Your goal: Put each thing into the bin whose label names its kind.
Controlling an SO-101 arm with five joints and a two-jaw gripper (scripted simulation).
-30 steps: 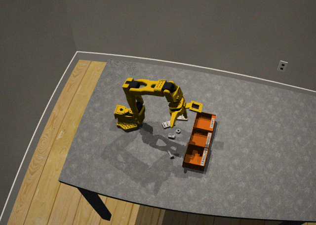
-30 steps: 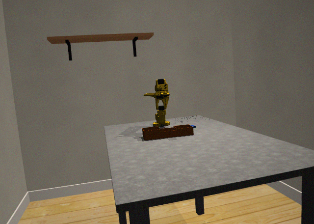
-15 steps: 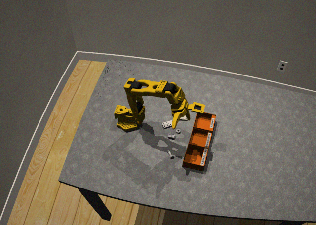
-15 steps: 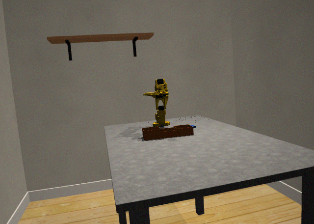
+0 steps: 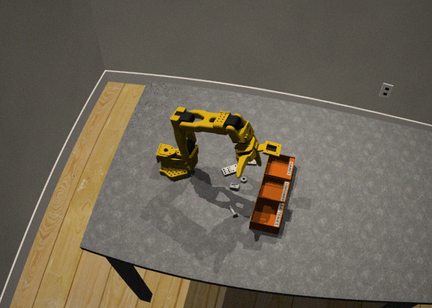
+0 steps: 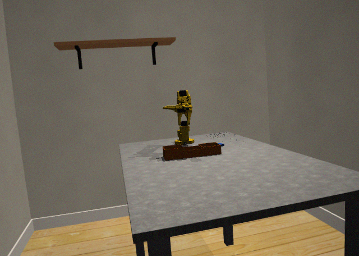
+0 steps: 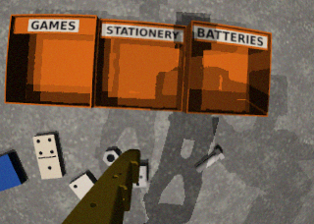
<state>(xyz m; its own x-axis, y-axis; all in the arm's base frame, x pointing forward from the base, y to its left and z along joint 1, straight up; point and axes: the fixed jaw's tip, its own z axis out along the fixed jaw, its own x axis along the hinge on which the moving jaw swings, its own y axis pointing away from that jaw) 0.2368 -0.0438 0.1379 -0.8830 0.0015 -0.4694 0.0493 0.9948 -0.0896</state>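
My gripper (image 5: 249,169) is open and empty above the things; one finger shows in the wrist view. The GAMES bin (image 5: 279,167) (image 7: 64,64), STATIONERY bin (image 5: 272,190) (image 7: 132,67) and BATTERIES bin (image 5: 263,218) (image 7: 226,62) stand in a row; I see nothing in them. A white domino (image 5: 252,163) (image 7: 48,160) lies near GAMES, a second domino (image 5: 228,169) (image 7: 80,185) partly under the finger in the wrist view. A metal nut (image 5: 245,180) (image 7: 111,150), a small sharpener-like block (image 5: 234,186) (image 7: 142,177), a bolt (image 5: 233,212) (image 7: 211,159) and a blue block (image 7: 8,174) (image 6: 221,144) lie on the table.
The joined orange bins form a low wall beyond the loose things. The arm's base (image 5: 174,173) stands on the opposite side of the things from the bins. Arm shadows fall across the grey table (image 5: 348,200) and the bins. A wall shelf (image 6: 115,43) hangs at the back.
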